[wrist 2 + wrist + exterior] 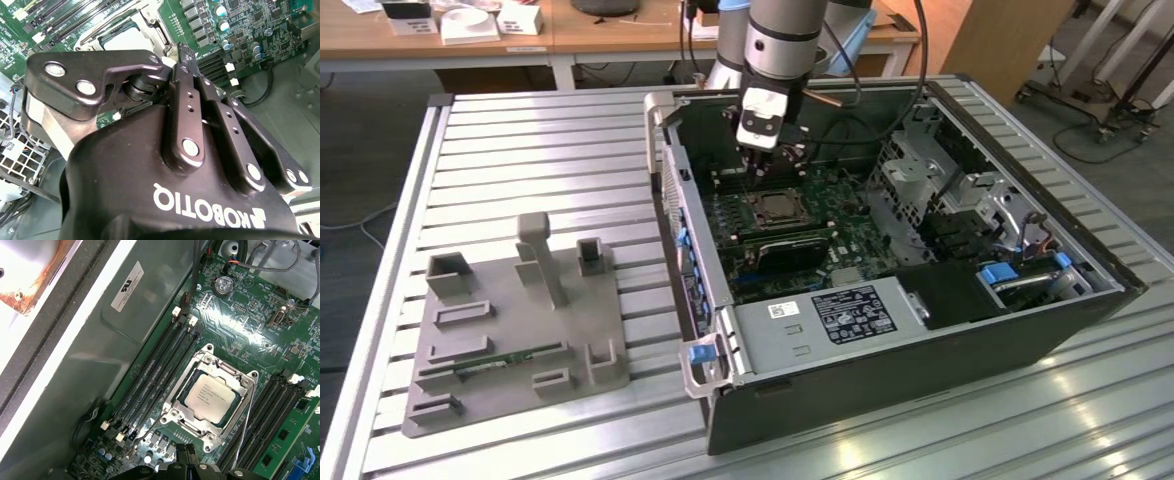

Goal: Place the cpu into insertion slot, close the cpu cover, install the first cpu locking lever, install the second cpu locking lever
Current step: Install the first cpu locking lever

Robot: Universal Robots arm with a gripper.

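Note:
The cpu (206,396), a silver-grey square chip, lies in the insertion slot (781,207) on the green board. The cpu cover (187,377), a silvery frame, lies flat around it. A thin metal lever rod (246,415) runs along one side of the socket, and another thin rod (145,432) angles away from the opposite corner. My gripper (774,165) hangs over the board just behind the socket in the exterior view. Its black fingertips (186,452) sit close together near the socket's edge with nothing between them. In the second wrist view the gripper (181,50) is shut, with the cpu (122,36) beyond it.
The open computer case (894,390) lies on a ribbed metal table (520,150). Long black memory slots (155,370) flank the socket on both sides. A grey fixture plate (520,330) stands at the exterior view's left. A drive cage (841,315) and cables crowd the case's right end in that view.

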